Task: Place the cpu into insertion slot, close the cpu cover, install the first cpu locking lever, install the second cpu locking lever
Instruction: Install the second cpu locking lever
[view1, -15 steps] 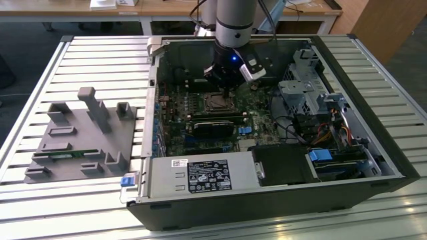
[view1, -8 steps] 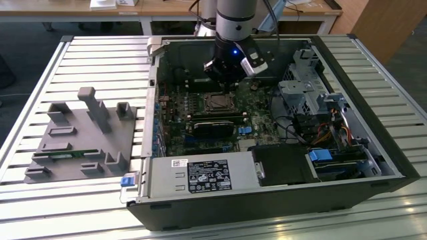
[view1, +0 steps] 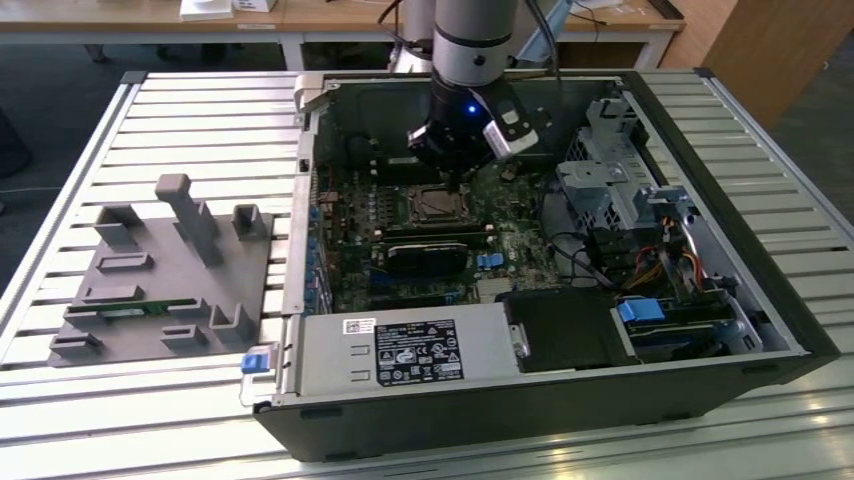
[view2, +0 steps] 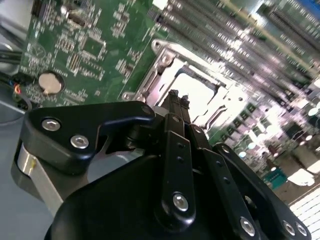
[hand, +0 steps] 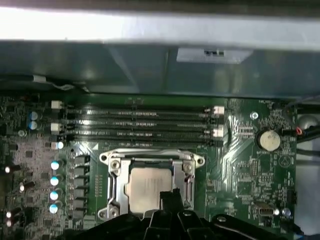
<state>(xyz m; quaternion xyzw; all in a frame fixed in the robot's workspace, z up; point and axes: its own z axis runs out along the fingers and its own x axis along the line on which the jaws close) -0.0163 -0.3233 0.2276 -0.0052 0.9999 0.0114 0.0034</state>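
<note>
Pincer (view2: 176, 100) pressed together, fingertips side by side with nothing between, poised just above the socket edge in both wrist views; in the exterior view hangs over the far middle of the board (view1: 400, 240) inside the open case (view1: 747, 300). Probably narrowed like this to push or hook small socket hardware rather than to carry anything. Cpu (hand: 147, 182) already seated in the socket, dull silver-grey square top showing. Cover (hand: 116, 172) lying flat around it, thin bright frame with a square opening. Levers too hard to make out. Memory slots (hand: 140, 127) just beyond the socket, coin cell (hand: 269, 140) off to one side.
</note>
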